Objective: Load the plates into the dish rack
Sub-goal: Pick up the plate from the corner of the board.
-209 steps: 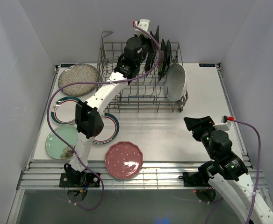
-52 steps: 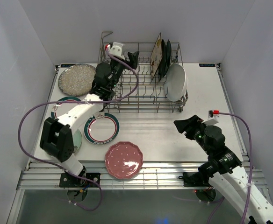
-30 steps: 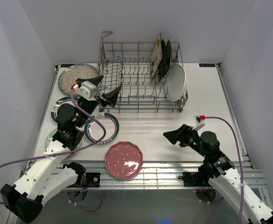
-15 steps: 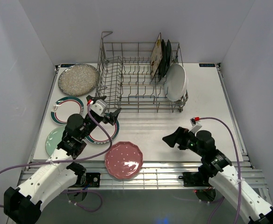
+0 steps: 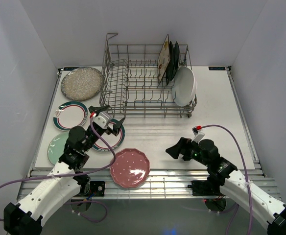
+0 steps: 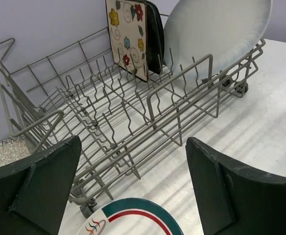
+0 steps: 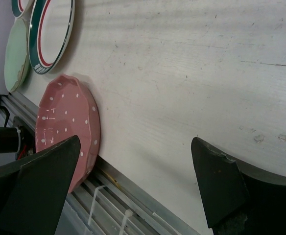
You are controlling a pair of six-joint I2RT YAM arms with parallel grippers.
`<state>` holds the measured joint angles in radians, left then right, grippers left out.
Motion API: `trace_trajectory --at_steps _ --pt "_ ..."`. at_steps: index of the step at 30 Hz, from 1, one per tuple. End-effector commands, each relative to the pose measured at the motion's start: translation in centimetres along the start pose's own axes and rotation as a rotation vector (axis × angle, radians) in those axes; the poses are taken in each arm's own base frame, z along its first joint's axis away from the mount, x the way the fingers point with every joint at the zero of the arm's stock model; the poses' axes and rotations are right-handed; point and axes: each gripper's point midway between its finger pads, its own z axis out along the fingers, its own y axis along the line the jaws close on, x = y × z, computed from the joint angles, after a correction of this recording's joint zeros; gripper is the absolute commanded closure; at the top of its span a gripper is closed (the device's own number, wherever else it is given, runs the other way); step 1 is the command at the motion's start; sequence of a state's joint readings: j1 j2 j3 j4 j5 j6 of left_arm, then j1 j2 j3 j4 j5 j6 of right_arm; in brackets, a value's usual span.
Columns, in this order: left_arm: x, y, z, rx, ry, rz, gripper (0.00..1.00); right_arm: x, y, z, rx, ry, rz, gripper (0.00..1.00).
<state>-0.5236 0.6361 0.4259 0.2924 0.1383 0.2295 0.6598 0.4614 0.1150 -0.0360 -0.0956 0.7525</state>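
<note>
The dish rack [image 5: 114, 78] [image 6: 133, 112] holds a cream floral square plate [image 5: 163, 58] [image 6: 128, 36], two black plates [image 5: 173, 61] [image 6: 155, 34] and a white oval plate [image 5: 184, 86] [image 6: 216, 34], all on edge. Flat on the table lie a speckled silver plate [image 5: 82, 83], two teal-rimmed plates [image 5: 70, 115] [image 5: 108, 141], a pale green plate [image 5: 57, 149] and a pink scalloped plate [image 5: 130, 167] [image 7: 67, 137]. My left gripper [image 5: 109, 116] [image 6: 133, 142] hangs open above the nearer teal-rimmed plate [image 6: 133, 218], facing the rack. My right gripper [image 5: 175, 149] [image 7: 135, 139] is open and empty, right of the pink plate.
The pink plate sits at the table's near edge beside the metal rail [image 7: 133, 200]. White walls close in the left, back and right sides. Both arms' purple cables [image 5: 221, 128] loop over the table.
My left gripper has drawn back from the rack and come down over the teal-rimmed plate. My right gripper has slid left toward the pink plate. The floral plate has been set down in the rack.
</note>
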Motion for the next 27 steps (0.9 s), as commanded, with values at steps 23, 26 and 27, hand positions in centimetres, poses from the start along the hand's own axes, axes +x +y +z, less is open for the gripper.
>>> trace_trajectory --at_steps 23,26,27 --pt "0.0 0.3 0.1 -0.017 -0.011 0.005 0.02 3.2 7.2 5.6 0.033 0.074 -0.189 0.04" --pt "0.0 0.4 0.1 -0.020 -0.013 0.005 0.02 3.8 8.4 6.3 0.032 0.091 -0.215 0.04" --pt "-0.1 0.4 0.0 -0.018 -0.015 0.007 0.02 4.1 8.7 6.4 0.028 0.100 -0.225 0.04"
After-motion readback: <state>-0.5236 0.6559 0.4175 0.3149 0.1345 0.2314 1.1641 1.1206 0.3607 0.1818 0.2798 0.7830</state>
